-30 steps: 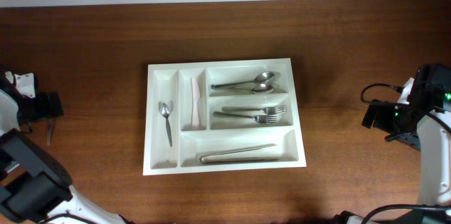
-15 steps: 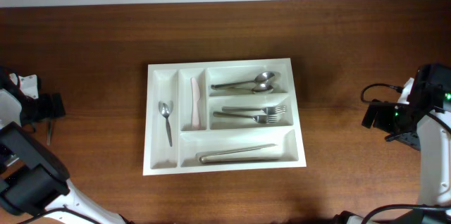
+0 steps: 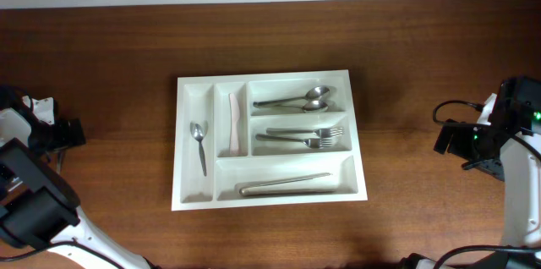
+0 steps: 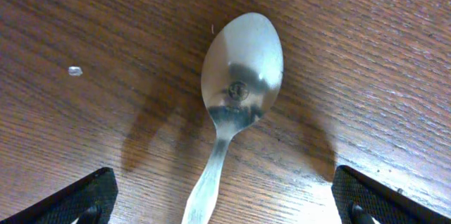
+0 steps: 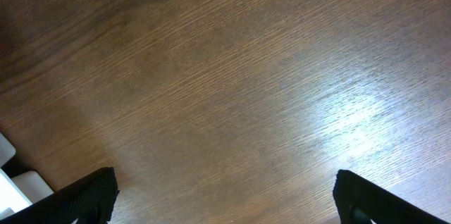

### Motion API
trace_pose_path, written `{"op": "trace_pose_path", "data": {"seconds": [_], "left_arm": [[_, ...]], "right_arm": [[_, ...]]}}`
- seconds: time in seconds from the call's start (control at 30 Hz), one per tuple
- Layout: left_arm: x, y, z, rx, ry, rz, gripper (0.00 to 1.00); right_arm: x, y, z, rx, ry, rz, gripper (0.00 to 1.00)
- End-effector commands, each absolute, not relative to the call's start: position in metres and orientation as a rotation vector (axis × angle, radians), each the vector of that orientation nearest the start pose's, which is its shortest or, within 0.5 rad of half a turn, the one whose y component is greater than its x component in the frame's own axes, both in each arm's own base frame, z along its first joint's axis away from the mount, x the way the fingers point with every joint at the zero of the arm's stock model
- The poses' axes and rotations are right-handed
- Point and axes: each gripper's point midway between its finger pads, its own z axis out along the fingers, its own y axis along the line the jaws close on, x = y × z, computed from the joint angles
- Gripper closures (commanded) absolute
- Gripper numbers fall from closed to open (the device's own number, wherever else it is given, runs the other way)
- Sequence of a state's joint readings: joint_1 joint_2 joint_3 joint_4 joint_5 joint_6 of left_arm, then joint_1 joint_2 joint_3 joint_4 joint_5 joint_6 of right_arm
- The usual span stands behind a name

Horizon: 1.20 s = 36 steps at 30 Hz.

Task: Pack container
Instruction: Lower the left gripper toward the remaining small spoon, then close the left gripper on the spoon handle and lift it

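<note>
The container [image 3: 270, 75] is sitting at the centre of the table [image 3: 118, 57], well apart from both arms. Its left narrow compartment is holding a small spoon [image 3: 199, 144] and the next one a pink utensil [image 3: 234, 123]. The wide compartments are holding two spoons [image 3: 296, 100], forks [image 3: 303, 138] and a long metal utensil [image 3: 283, 187]. The left tool [image 4: 229, 196] is standing wide open near the table's left edge, straddling a loose spoon [image 4: 242, 76] lying on the table, neither finger touching it. The right tool [image 5: 225, 199] is hanging wide open over bare table at the right, gripping nothing.
</note>
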<state>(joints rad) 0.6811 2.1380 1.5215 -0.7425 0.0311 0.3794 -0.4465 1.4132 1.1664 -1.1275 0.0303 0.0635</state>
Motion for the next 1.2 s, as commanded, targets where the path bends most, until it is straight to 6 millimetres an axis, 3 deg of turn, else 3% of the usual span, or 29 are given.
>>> {"op": "trace_pose_path", "data": {"seconds": [0.0, 0.5, 0.57, 0.6, 0.77, 1.17], "left_arm": [[0.354, 0.274, -0.001, -0.405, 2.902, 0.072, 0.01], [0.348, 0.268, -0.022, -0.417, 2.951, 0.025, 0.00], [0.348, 0.268, -0.022, -0.417, 2.951, 0.025, 0.10], [0.349, 0.269, -0.022, -0.416, 2.948, 0.028, 0.24], [0.354, 0.266, -0.021, -0.425, 2.922, -0.005, 0.47], [0.356, 0.265, -0.021, -0.426, 2.911, -0.020, 0.71]], "right_arm": [[0.248, -0.129, 0.131, 0.754, 2.858, -0.124, 0.01], [0.248, -0.129, 0.131, 0.754, 2.858, -0.124, 0.01], [0.248, -0.129, 0.131, 0.754, 2.858, -0.124, 0.01], [0.248, -0.129, 0.131, 0.754, 2.858, -0.123, 0.01], [0.248, -0.129, 0.131, 0.754, 2.858, -0.124, 0.01], [0.248, -0.129, 0.131, 0.754, 2.858, -0.124, 0.01]]}}
